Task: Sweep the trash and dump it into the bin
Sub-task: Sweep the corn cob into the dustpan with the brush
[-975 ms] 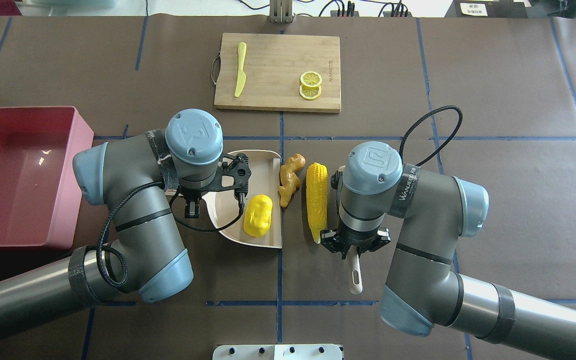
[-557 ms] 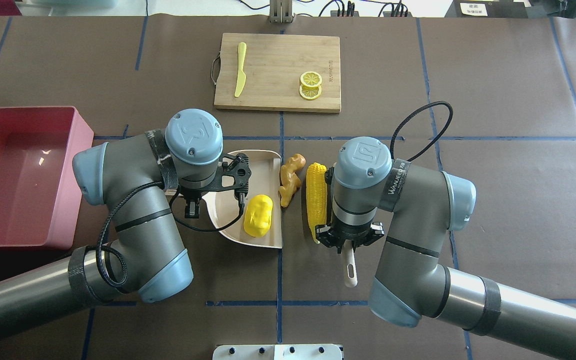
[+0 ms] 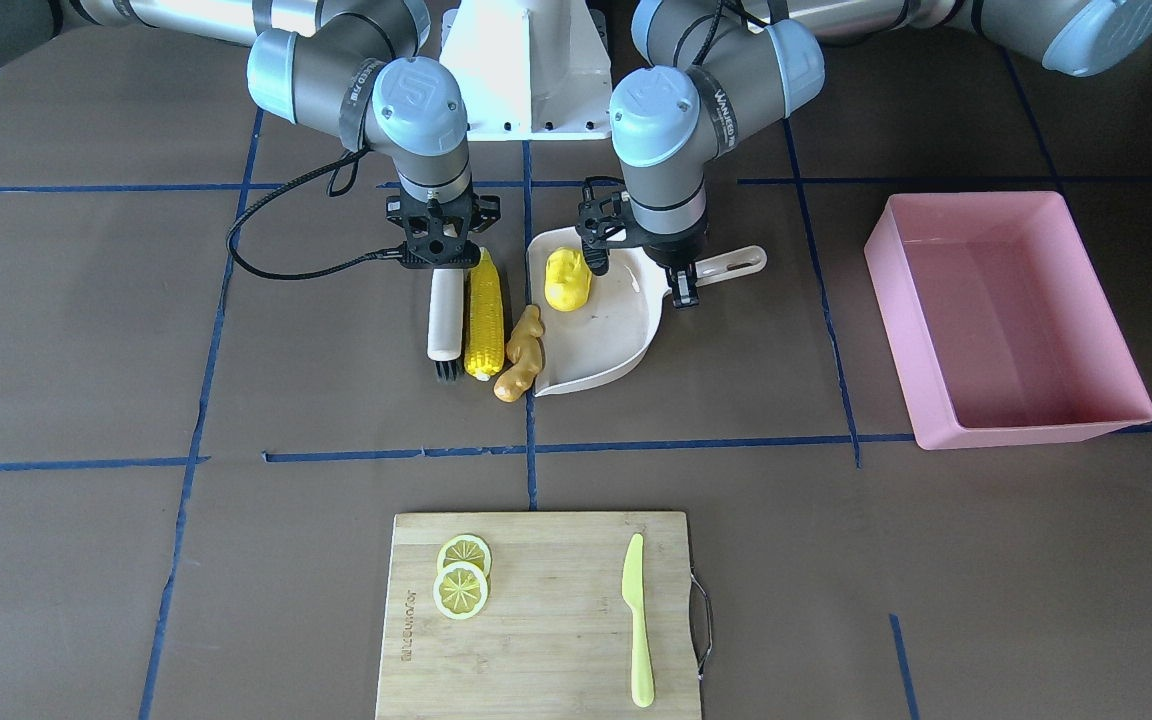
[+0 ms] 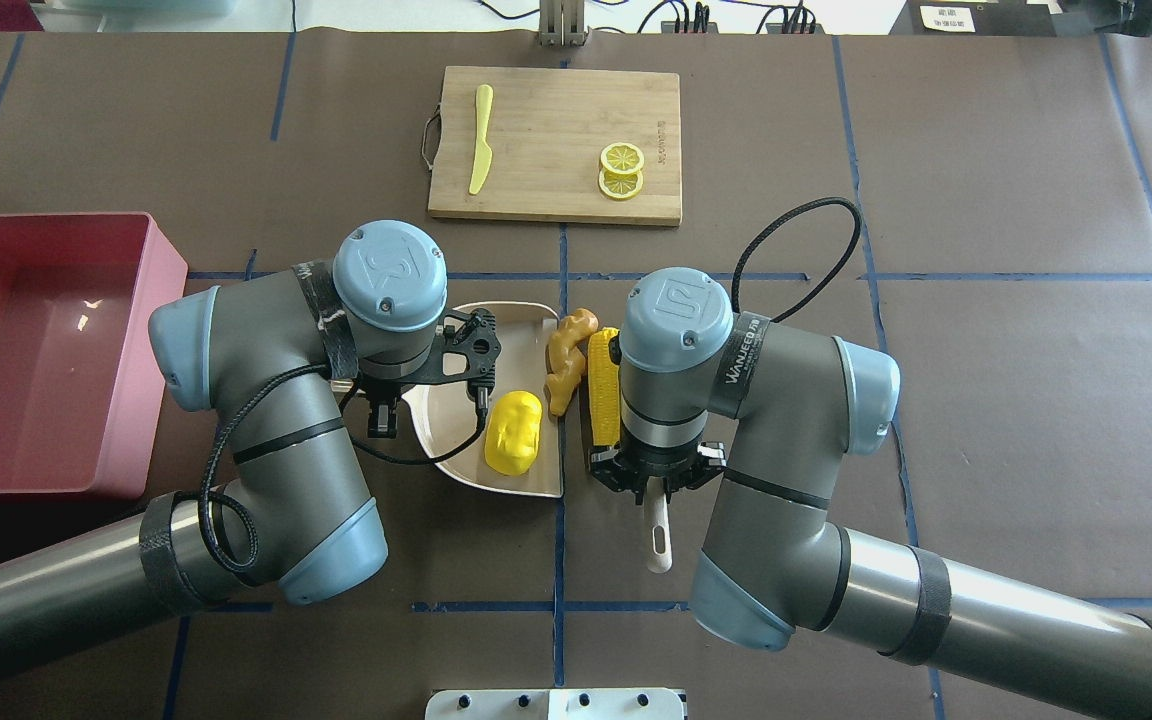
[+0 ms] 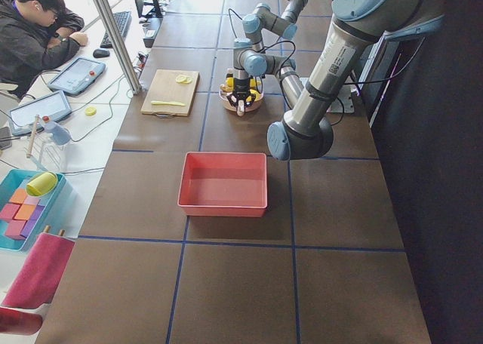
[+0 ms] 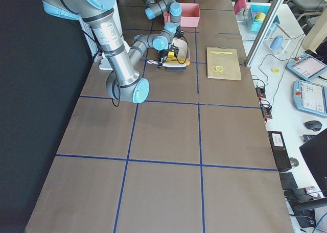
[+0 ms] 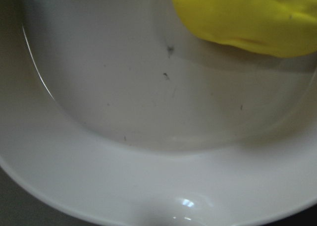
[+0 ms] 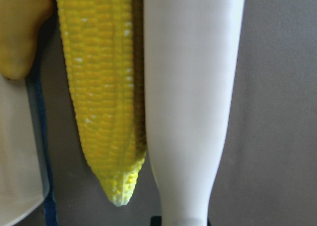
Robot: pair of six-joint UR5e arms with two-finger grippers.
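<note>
My left gripper [image 3: 681, 275] is shut on the handle of the off-white dustpan [image 3: 616, 345], which lies flat on the table. The rounded yellow lump [image 4: 513, 432] lies inside it. My right gripper [image 4: 654, 475] is shut on the white brush [image 3: 444, 310], held low and lying against the corn cob [image 4: 603, 390]. The corn presses on the tan ginger root [image 4: 564, 358], which touches the dustpan's open edge. The right wrist view shows the corn [image 8: 101, 87] against the brush handle [image 8: 190, 97]. The pink bin [image 4: 36, 360] stands empty at the far left.
A wooden cutting board [image 4: 556, 145] at the back holds a yellow-green knife [image 4: 481, 135] and lemon slices [image 4: 622, 170]. An operator [image 5: 38, 27] sits beyond the table's far edge. Blue tape lines mark the brown table.
My right arm has moved left with the brush, pushing the corn and ginger towards the dustpan. The left arm, dustpan and yellow lump have stayed still.
</note>
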